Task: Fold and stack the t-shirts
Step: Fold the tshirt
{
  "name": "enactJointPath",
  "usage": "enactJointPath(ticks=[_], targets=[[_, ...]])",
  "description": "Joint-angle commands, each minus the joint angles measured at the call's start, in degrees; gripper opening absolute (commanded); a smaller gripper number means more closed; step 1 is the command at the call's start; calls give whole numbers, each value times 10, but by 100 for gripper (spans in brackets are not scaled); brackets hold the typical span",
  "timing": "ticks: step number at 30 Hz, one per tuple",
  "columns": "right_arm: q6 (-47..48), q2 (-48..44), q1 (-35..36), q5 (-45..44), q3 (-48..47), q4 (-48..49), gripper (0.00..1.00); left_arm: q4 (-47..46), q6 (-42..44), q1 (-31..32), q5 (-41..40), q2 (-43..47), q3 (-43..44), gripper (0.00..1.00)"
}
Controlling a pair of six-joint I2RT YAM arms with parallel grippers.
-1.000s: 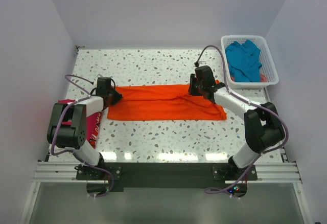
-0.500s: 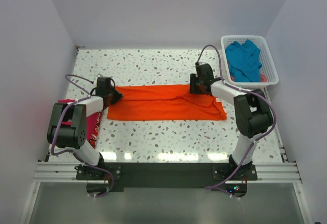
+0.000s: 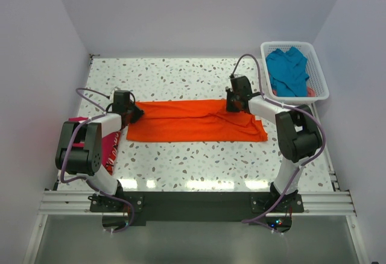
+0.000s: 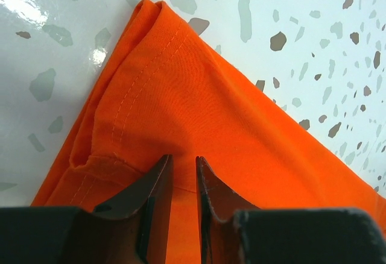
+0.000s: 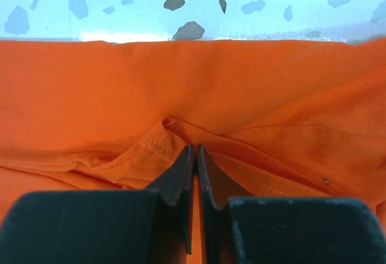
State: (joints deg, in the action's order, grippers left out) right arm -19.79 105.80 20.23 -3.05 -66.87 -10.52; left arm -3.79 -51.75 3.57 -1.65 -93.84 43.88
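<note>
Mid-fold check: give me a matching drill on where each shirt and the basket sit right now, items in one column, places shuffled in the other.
Items
1. orange shirt
2. teal shirt
3. pink shirt
4. basket

Places
A. inside the basket
B. far right corner of the table
C. left edge of the table
D. spread across the middle of the table

Pairs: 1-D, 2-A, 3-C, 4-B
</note>
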Motion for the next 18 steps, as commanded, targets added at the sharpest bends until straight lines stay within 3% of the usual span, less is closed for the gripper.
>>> enactJointPath(ticks=[1,18], targets=[[-9,-31,0,2,13,17,3,-33,-7,-7,5,2,-1,27],[-65,-185,4,30,153,71,0,-39,-7,-7,9,4,-5,26]])
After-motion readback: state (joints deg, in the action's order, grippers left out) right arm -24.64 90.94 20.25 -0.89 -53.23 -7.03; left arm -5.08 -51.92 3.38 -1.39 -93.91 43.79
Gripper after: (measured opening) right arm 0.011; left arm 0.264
